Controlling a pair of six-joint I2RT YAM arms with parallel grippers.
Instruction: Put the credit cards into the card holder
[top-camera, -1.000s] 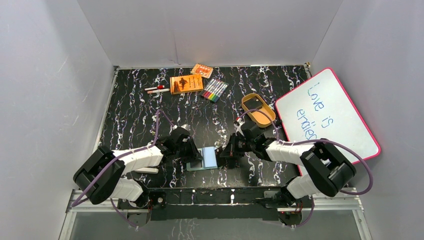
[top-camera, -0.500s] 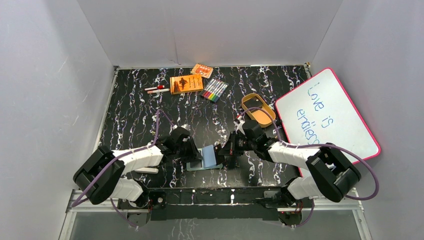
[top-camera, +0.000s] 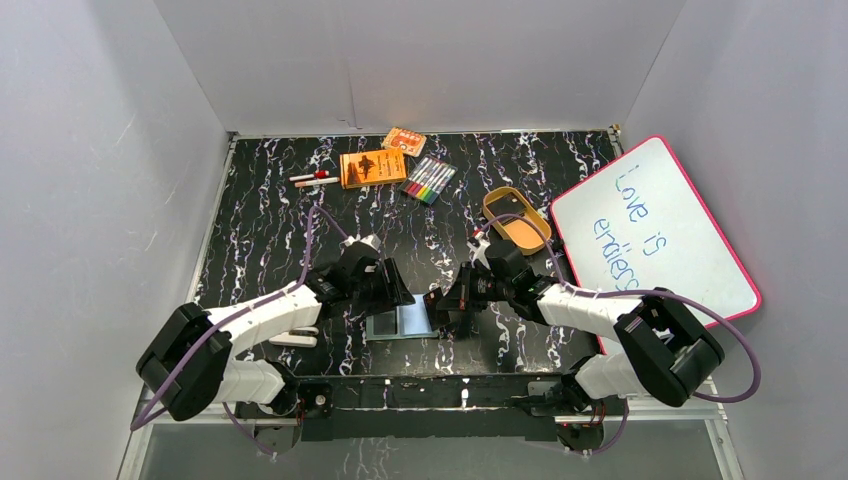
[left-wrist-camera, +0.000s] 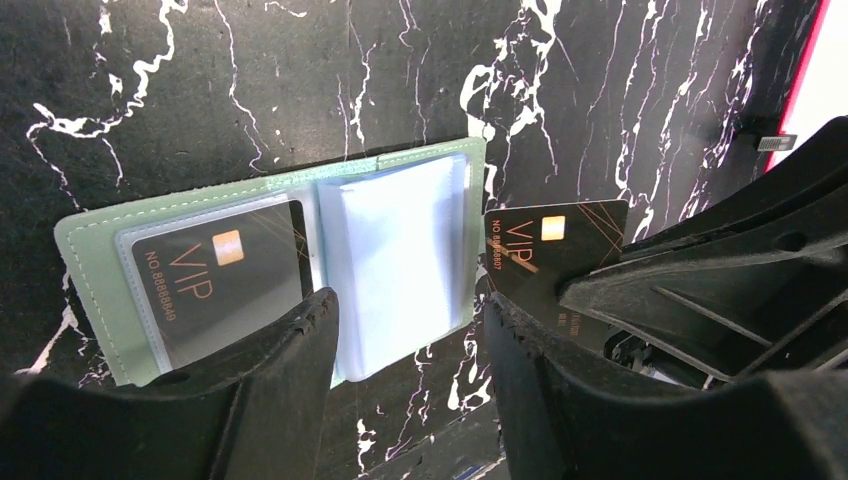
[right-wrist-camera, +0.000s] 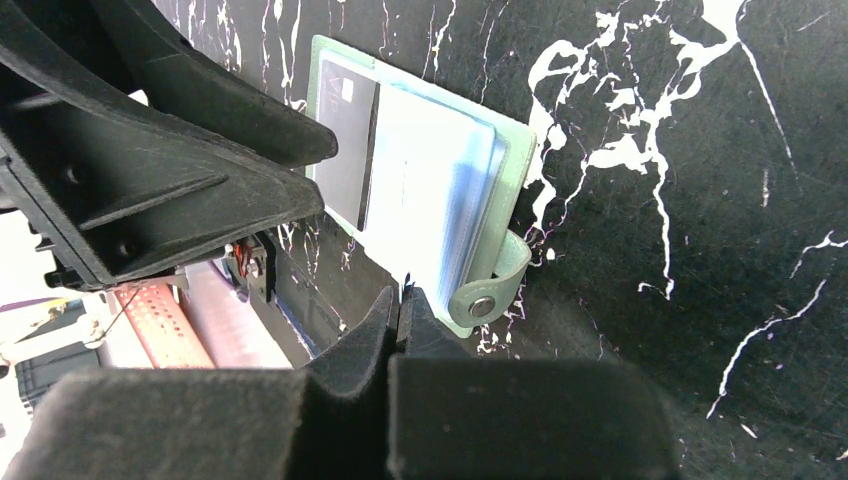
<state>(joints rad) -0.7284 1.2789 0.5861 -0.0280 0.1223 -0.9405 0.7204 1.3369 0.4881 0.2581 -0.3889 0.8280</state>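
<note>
On the black marbled bench (top-camera: 260, 230), the card holder (left-wrist-camera: 400, 250) lies open; left hand (left-wrist-camera: 410, 305) spread empty above it, right hand (right-wrist-camera: 403, 295) pinching a credit card (left-wrist-camera: 555, 245).

Whiteboard (top-camera: 660, 225) at three o'clock: "Love is", then "endle…". The sleeved card (left-wrist-camera: 225, 280) in the wallet (left-wrist-camera: 88, 250) and the second card (left-wrist-camera: 555, 245) at its three o'clock both read "VIP".

Black marbled table (top-camera: 260, 240) bears card holder (top-camera: 400, 323), orange boxes (top-camera: 372, 167), markers (top-camera: 429, 179), tray (top-camera: 510, 205).
</note>
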